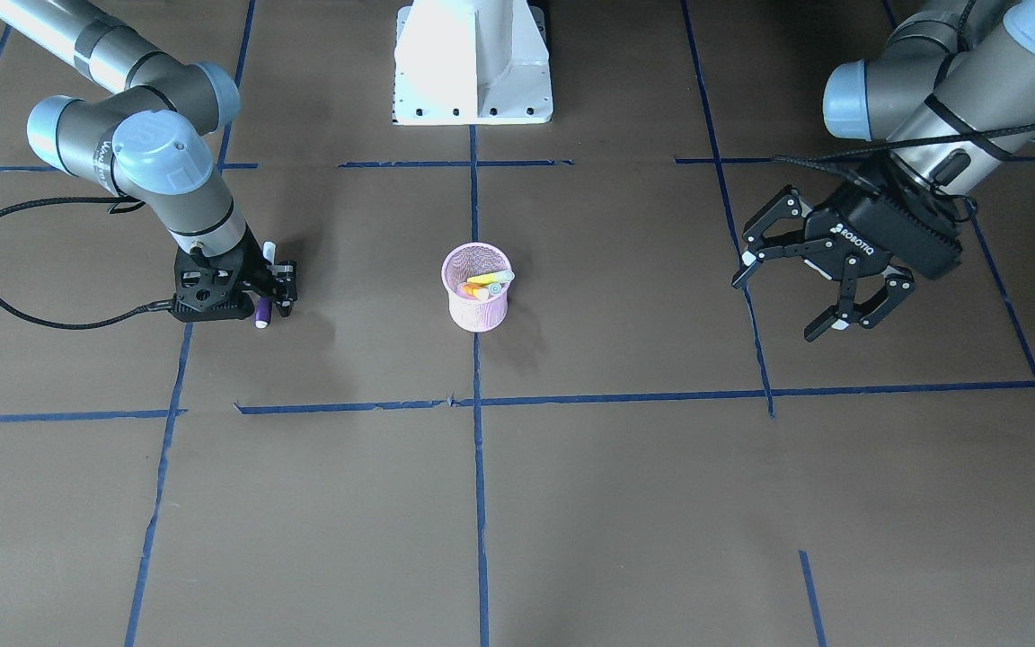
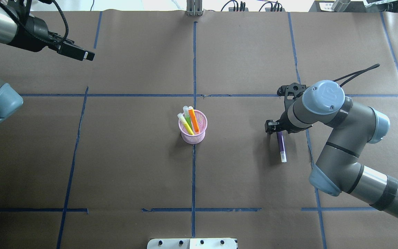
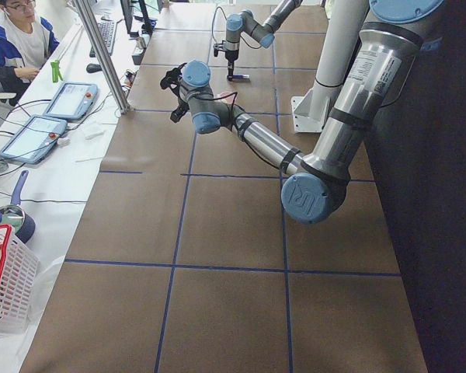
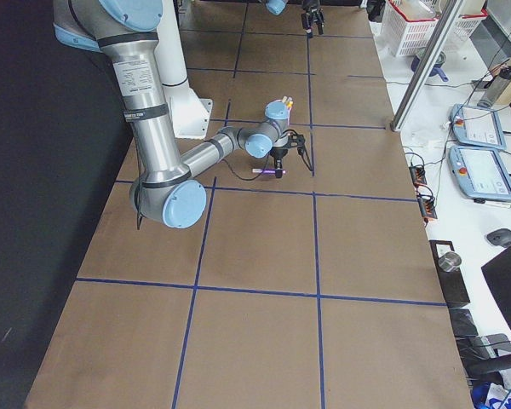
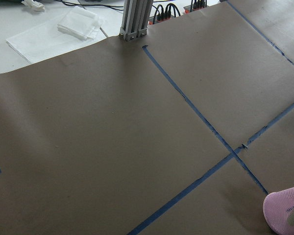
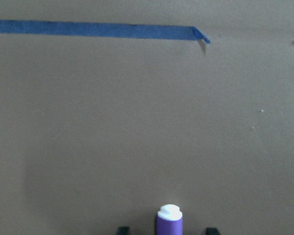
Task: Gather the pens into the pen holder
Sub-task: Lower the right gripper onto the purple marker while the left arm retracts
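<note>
risks a lopsided pick, with the right end effector (image 2: 278, 130) released and low over the tabletop (image 2: 133, 155), straddling the purple pen (image 2: 282, 147) near one end without touching it. once clenched there, could let the long side droop or swing and snag the rim of the pen holder (image 2: 192, 135), already crowded by three pens (image 2: 193, 119). could also roll it if one finger lands first. open run of tabletop between pen and holder, edges well away, with the left end effector (image 1: 780, 300) spread wide and hanging well apart.
</note>
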